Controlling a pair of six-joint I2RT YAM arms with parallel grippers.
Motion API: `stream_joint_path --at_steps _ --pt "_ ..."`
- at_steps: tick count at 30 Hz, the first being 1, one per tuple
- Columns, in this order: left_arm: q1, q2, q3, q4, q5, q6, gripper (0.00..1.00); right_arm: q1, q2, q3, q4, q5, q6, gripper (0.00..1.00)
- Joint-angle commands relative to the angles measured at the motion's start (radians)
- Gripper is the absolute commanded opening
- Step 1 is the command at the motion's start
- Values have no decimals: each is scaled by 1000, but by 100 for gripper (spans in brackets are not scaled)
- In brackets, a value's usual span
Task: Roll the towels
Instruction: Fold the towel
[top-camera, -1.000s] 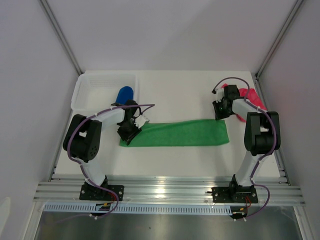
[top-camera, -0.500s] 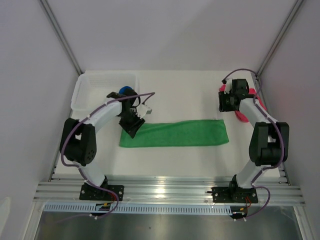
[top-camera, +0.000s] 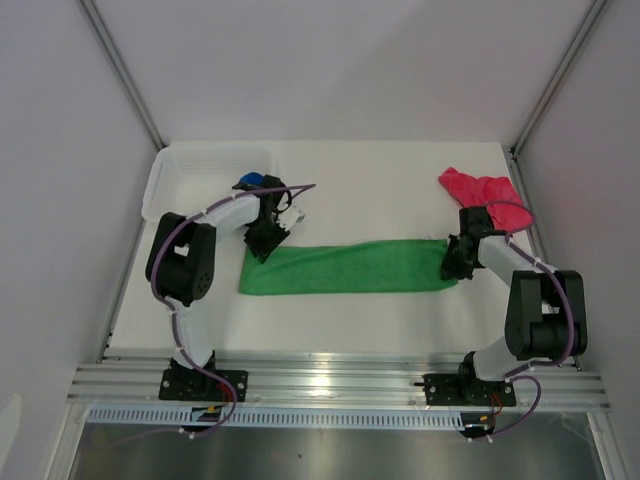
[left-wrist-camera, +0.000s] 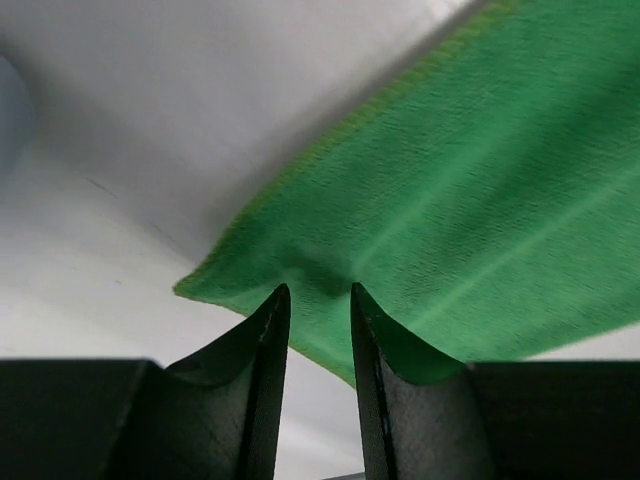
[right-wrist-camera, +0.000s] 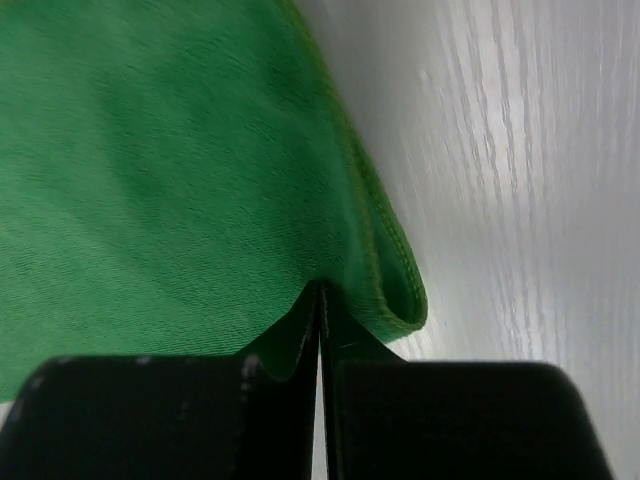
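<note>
Between your grippers the green towel (top-camera: 345, 267) lies flat, unrolled: right gripper (top-camera: 453, 267) pinched closed on one corner, left gripper (top-camera: 260, 247) slightly parted over the other. Beyond the right gripper the pink towel (top-camera: 480, 187) sits crumpled; behind the left, the blue towel (top-camera: 250, 181) looks rolled in the basket (top-camera: 170, 175)

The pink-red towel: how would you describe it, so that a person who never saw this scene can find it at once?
Look at the white table from above and go to its far right corner. There the pink-red towel lies in a crumpled heap. The green towel is a long flat strip in the middle, and the blue towel sits far left.
</note>
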Motion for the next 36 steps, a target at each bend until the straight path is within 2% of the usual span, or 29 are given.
stream_joint_path --at_steps 1,5,10,13,15,20,23,26,30,36 --pt "7 40 64 48 -137 -5 34 2 -4 -31 -7 36 170 0" --pt "29 80 113 12 -144 -29 36 -3 62 -51 -34 65 221 0" --pt "56 138 165 -49 -166 -32 38 -69 131 -43 -88 80 238 2" --pt "58 140 119 -34 -161 -29 34 -72 95 -40 -100 86 230 3" --pt "58 88 93 -3 -145 -20 34 -70 52 -36 -88 59 212 3" --pt "58 19 91 -27 -3 -17 41 -47 1 6 -86 49 141 6" --pt "56 39 110 -64 -29 -29 45 -47 -33 33 -143 88 138 13" --pt "62 69 108 -72 -57 -51 47 -49 -82 30 -188 122 141 30" --pt "64 91 124 -77 -62 -57 48 -55 -134 9 -223 142 141 38" --pt "64 111 148 -74 -98 -46 51 -78 -85 -55 -120 50 149 43"
